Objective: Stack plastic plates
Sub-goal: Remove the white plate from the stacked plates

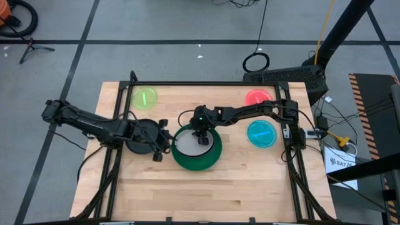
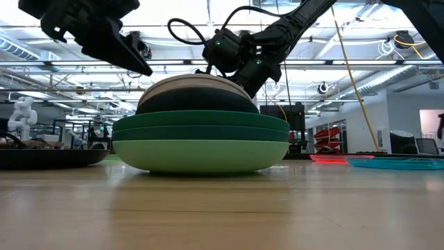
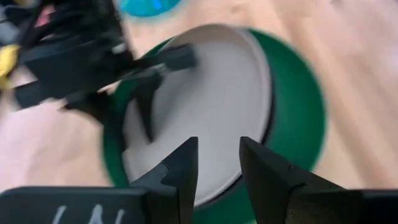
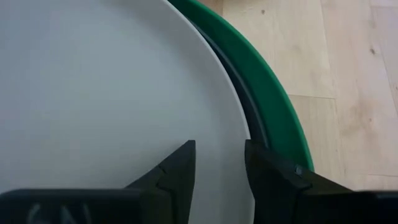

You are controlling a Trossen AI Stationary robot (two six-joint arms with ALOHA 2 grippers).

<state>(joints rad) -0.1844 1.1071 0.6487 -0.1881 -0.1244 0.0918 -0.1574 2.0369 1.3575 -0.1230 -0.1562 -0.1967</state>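
The white plate [image 1: 187, 142] lay on the green stack directly below the right gripper [image 1: 203, 139], its fingers parted, empty; the left gripper [image 1: 164, 150] was released beside it.

- My right arm reaches in from its own side toward the middle of the desk, wrist bent down.
- My right gripper [image 1: 204, 139] hangs there with its jaws apart, nothing between them.
- My left arm stretches in from the left edge, raised above the desk.
- My left gripper [image 1: 164, 150] sits beside the right one, jaws parted by a narrow gap, empty.
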